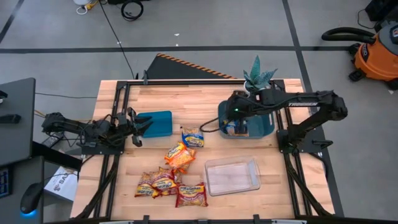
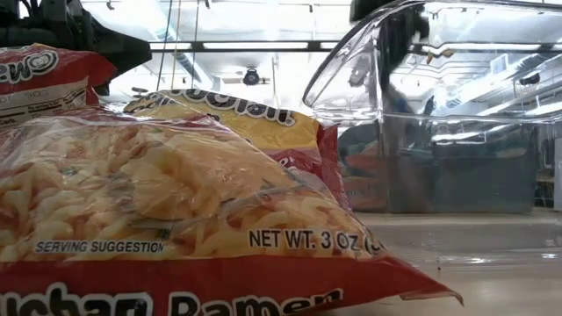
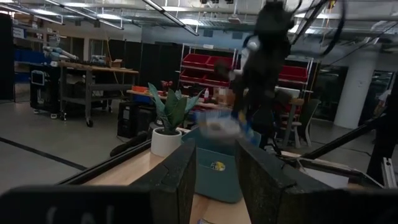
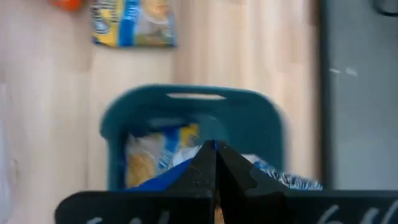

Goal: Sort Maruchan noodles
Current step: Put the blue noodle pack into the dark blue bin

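Right jaws pinched together on a blue-and-yellow packet [image 4: 163, 163] above the teal bin [image 4: 249, 112].

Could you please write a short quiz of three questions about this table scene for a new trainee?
1. True or false: the right gripper hangs over the right teal bin with a blue-and-yellow packet pinched in it.
2. Multiple choice: where does the other blue-and-yellow packet lie? A) in the clear container; B) on the bare wood between the two teal bins; C) in the left teal bin.
3. Fill in: the left gripper waits beside the ____ teal bin.

Key: 1 true; 2 B; 3 left.
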Robot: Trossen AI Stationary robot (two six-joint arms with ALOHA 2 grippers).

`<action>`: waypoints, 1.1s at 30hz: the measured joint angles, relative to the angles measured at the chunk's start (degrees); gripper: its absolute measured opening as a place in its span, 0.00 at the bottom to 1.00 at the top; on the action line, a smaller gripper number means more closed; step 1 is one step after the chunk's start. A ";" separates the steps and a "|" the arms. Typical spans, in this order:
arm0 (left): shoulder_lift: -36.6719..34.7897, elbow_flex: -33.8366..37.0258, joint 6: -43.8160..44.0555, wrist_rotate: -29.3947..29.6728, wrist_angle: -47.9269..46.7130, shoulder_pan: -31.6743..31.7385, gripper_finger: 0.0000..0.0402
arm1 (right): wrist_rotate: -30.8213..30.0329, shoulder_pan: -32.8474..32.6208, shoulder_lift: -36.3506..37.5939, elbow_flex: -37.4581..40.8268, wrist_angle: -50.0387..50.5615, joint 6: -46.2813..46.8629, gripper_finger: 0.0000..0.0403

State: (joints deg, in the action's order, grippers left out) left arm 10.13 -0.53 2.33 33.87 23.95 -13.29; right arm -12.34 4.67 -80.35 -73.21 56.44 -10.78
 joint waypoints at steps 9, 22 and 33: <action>-0.01 0.00 -1.40 0.01 -0.04 -0.01 0.29 | 8.55 7.01 -7.54 6.82 -8.16 -2.08 0.06; 0.00 0.01 0.04 -0.14 -0.39 -0.01 0.29 | 13.97 7.90 -9.56 -0.15 -9.32 -3.75 0.31; 0.00 -0.01 2.05 -0.90 -0.35 -0.01 0.29 | 8.88 3.59 -9.52 -8.92 -12.57 0.75 0.40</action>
State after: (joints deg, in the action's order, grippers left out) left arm 10.13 -0.54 4.38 32.96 23.60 -13.30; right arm -3.46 8.25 -89.87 -82.13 43.87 -10.03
